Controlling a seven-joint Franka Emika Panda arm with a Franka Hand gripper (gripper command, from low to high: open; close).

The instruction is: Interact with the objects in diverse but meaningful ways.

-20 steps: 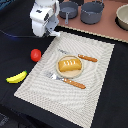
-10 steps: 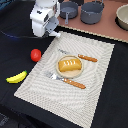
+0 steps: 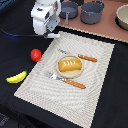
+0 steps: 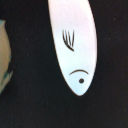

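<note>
The small white elongated flat piece, marked like a fish, lies beyond the woven beige placemat's far corner, beneath the white gripper. Probably light, rigid and smooth; best pinched across its narrow width. Finger spacing cannot be determined.

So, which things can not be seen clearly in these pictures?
- Gripper, exterior view: the arm's white body hides the jaws.
- White piece, wrist view: the frame edge cuts off one end.
- Grey pots, exterior view: cut by the top edge.
</note>
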